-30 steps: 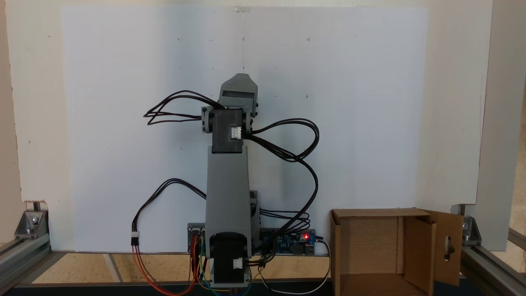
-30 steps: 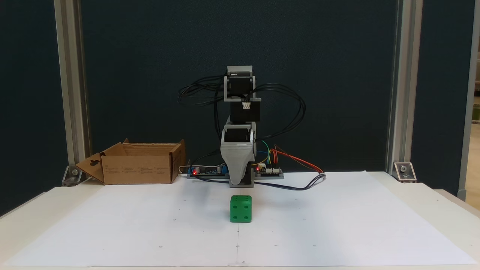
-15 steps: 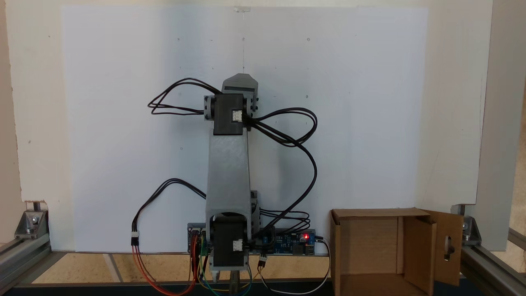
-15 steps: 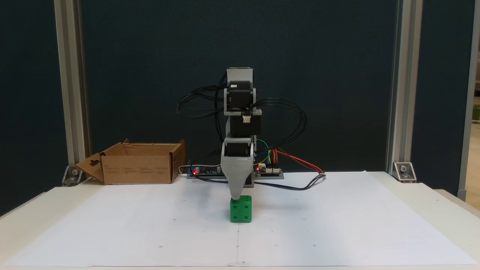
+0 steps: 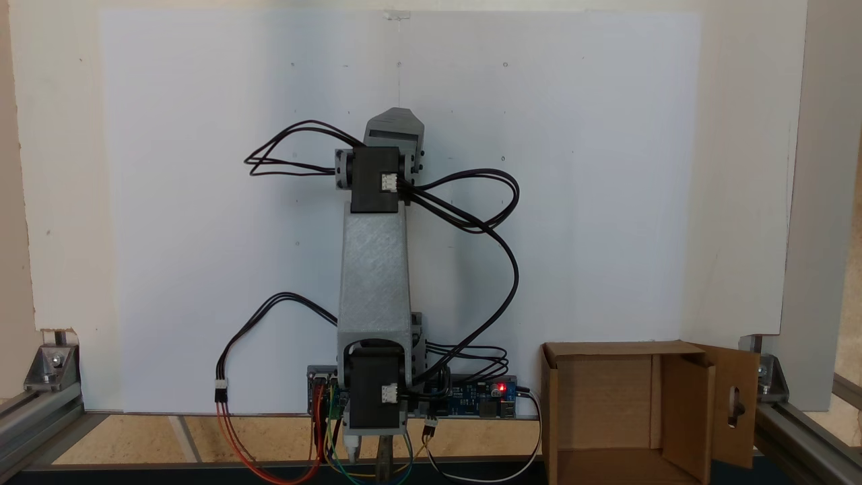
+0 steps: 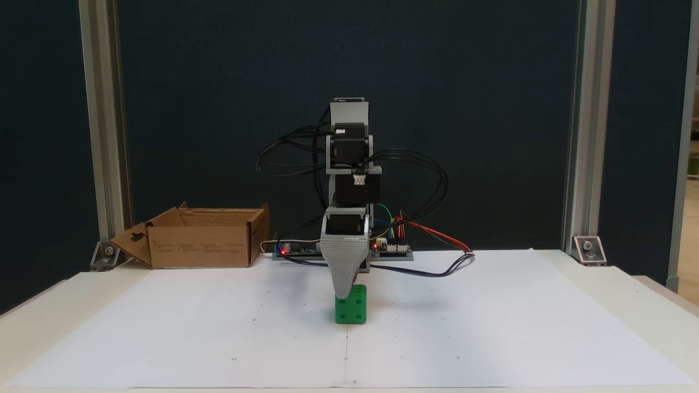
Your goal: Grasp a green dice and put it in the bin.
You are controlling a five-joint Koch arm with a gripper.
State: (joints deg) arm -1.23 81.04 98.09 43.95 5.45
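In a fixed view from the front, the bin (image 6: 205, 237) sits well to the left of the gripper and farther back, at the rear edge of the white paper sheet (image 6: 491, 327). It is one brown corrugated cardboard box, matte and ribbed at its cut edges, its flaps splayed outward; the leftmost flap carries a slot-shaped cutout, and small printed text runs along its front wall. In a fixed view from above and behind the arm, the same bin (image 5: 606, 404) lies at the lower right, open side toward the camera, with the slotted flap on its right.

At centre stands the single arm, built of grey layered printed plastic and black boxy motors, with glossy black cables looping out on both sides. The gripper (image 6: 344, 289) hangs straight down as a grey wedge narrowing to a rounded tip. Only this one tapered jaw shows from the front, the other lying behind it, so I cannot tell whether the jaws are apart or together.

The green dice (image 6: 350, 304) is directly under the gripper on the paper, the jaw tip overlapping its upper left corner. There is one dice: a bright green glossy plastic cube with rounded corners and recessed round pips, several on the front face

To the right of the gripper, behind it, red, orange, green and yellow wires (image 6: 431, 234) trail from one circuit board at the arm's base
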